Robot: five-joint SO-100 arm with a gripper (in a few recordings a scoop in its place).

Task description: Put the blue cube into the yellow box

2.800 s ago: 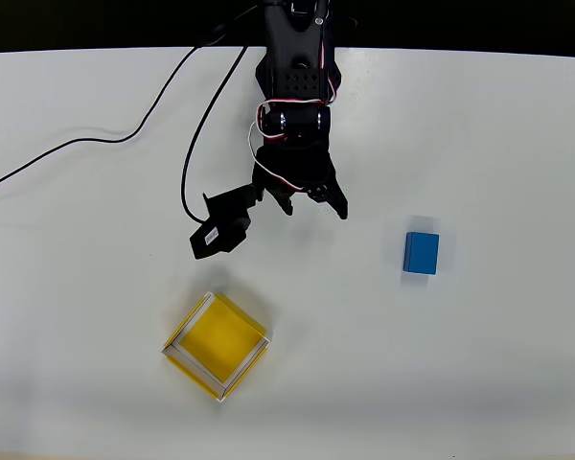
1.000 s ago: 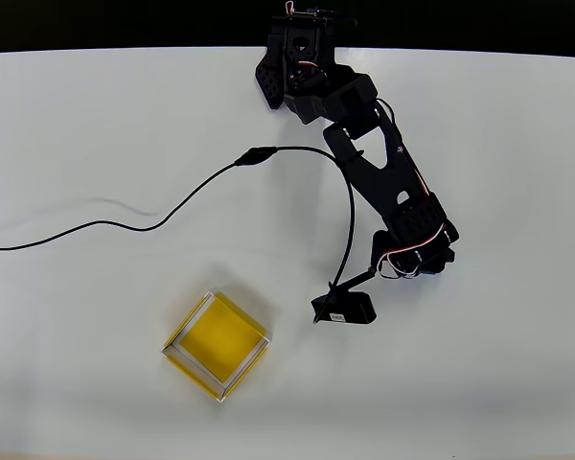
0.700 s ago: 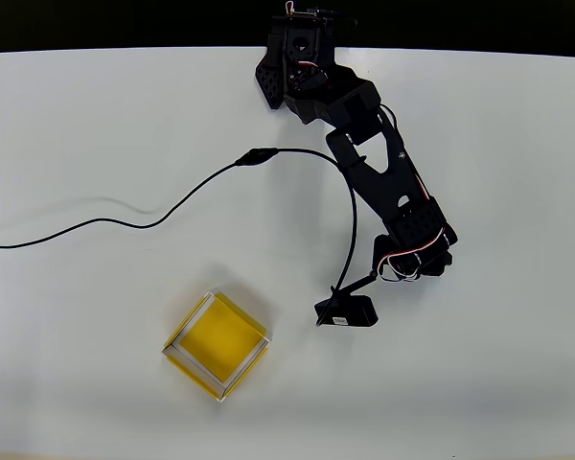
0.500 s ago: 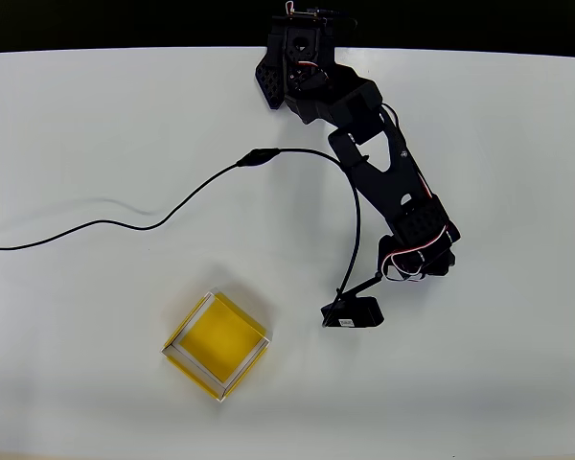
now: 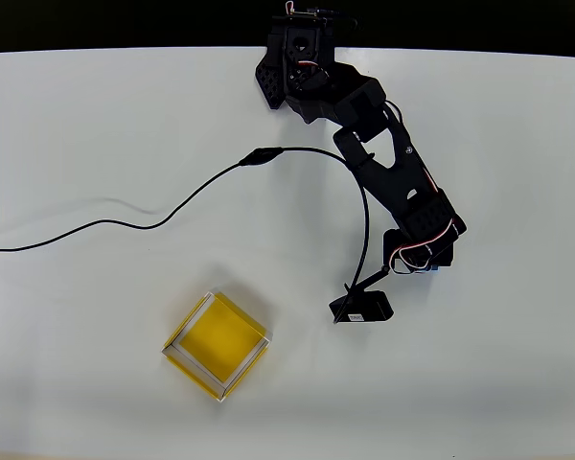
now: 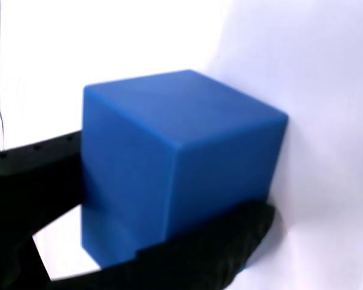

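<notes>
The blue cube (image 6: 175, 163) fills the wrist view, sitting between my gripper's (image 6: 175, 196) two black fingers: one finger (image 6: 36, 169) runs along its left face and the other (image 6: 218, 241) crosses its lower edge. The jaws are closed on the cube from both sides. In the overhead view my gripper (image 5: 424, 261) is lowered over the cube, of which a blue sliver (image 5: 438, 267) peeks out at the right of the table. The yellow box (image 5: 218, 343) stands open-topped at lower left of centre, well apart from the gripper.
A black cable (image 5: 125, 222) snakes from the left edge across the white table (image 5: 517, 383) to the arm. The black wrist camera module (image 5: 362, 307) hangs just left of and below the gripper. The arm's base (image 5: 302, 57) sits at the table's far edge.
The arm swung from the table's middle out to the right and came down over the cube. In the last second it crept a little further right.
</notes>
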